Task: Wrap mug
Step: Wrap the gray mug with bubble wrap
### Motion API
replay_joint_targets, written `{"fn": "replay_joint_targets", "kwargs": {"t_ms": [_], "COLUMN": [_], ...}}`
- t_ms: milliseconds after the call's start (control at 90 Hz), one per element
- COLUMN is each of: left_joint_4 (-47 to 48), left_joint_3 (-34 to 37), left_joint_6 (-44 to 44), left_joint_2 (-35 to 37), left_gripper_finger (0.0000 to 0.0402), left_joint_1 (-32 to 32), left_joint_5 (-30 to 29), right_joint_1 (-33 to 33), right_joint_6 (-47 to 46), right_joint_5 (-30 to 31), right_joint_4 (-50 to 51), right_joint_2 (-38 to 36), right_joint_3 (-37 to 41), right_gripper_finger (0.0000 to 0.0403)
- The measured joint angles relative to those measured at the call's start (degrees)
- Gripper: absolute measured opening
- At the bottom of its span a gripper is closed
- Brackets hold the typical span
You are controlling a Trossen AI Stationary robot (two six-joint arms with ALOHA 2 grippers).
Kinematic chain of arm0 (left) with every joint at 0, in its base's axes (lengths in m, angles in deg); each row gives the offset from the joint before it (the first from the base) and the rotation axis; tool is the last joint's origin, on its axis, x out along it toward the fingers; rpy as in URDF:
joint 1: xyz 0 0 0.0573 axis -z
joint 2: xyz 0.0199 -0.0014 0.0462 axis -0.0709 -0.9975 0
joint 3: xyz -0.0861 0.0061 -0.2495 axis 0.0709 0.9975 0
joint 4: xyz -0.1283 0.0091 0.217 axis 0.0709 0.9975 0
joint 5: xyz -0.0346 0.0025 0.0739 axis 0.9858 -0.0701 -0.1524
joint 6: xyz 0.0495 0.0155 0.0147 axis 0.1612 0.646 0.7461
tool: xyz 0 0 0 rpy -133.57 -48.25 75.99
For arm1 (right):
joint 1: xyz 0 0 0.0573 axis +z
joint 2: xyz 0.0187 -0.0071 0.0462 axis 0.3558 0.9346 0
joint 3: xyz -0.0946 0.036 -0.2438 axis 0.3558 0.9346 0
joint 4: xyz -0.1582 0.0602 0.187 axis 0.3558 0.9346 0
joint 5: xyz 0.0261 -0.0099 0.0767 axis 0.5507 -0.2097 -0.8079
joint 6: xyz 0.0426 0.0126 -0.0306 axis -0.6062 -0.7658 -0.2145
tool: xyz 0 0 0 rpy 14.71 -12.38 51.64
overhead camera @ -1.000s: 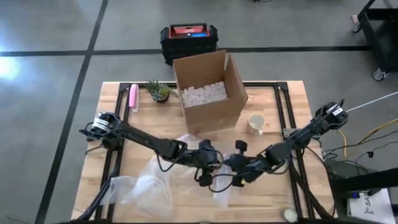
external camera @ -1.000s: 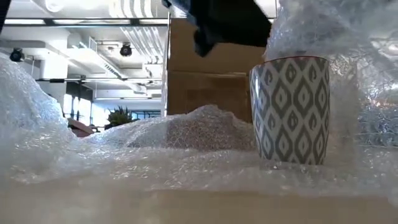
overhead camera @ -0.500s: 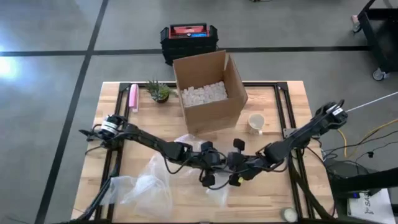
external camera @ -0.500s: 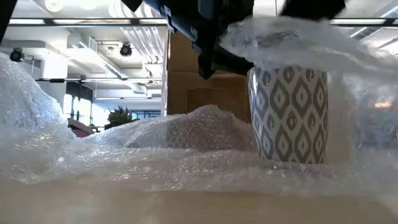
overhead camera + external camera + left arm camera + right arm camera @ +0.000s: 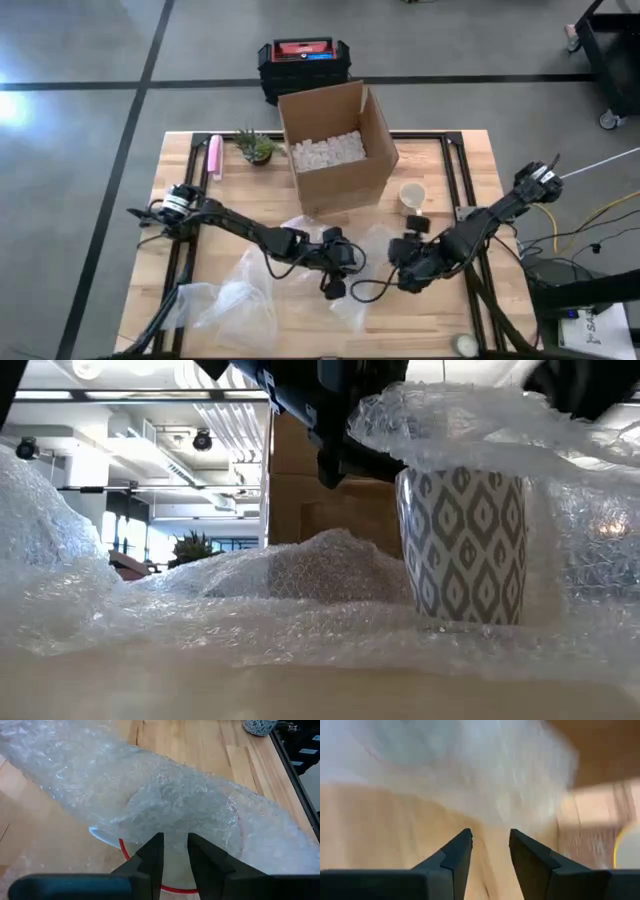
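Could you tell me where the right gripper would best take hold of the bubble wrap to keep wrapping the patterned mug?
Probably the loose flap of bubble wrap draped over the mug, on its right-arm side, coming in from above. The mug stands upright and the left gripper sits over its rim, so that edge looks free. The right gripper is open beside it.

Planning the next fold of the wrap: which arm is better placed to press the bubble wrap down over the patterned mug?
Left. Its end effector hangs right over the grey-and-white patterned mug under the clear bubble wrap; the right end effector sits off to the side.
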Motion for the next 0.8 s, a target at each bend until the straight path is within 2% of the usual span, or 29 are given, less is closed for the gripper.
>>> {"fn": "replay_joint_targets", "kwargs": {"t_ms": [122,233,400,500,622,800], "left_joint_4": [-0.1,-0.1,0.1,-0.2,-0.3,0.7], "left_joint_3": [0.0,0.0,0.0,0.0,0.0,0.1], "left_joint_6": [0.0,0.0,-0.3,-0.3,-0.3,-0.5], "left_joint_2": [0.0,0.0,0.0,0.0,0.0,1.1], "left_gripper_finger": [0.0074,0.0075,0.0075,0.0075,0.0075,0.0075], "left_joint_1": [0.0,0.0,0.0,0.0,0.0,0.1], "left_joint_5": [0.0,0.0,0.0,0.0,0.0,0.6], "right_joint_1": [0.2,-0.7,-1.9,-2.5,-4.2,-6.7], "right_joint_6": [2.2,9.3,15.4,19.2,21.2,21.2], "right_joint_5": [0.0,0.3,1.1,1.1,0.1,-4.2], "right_joint_4": [-15.7,-27.6,-29.7,-35.8,-41.0,-41.2], "right_joint_2": [0.2,0.1,0.1,0.9,4.2,10.0], "right_joint_3": [7.4,8.8,4.8,4.5,5.6,5.6], "right_gripper_finger": [0.0096,0.0066,0.0024,0.0006,0.0002,0.0001]}}
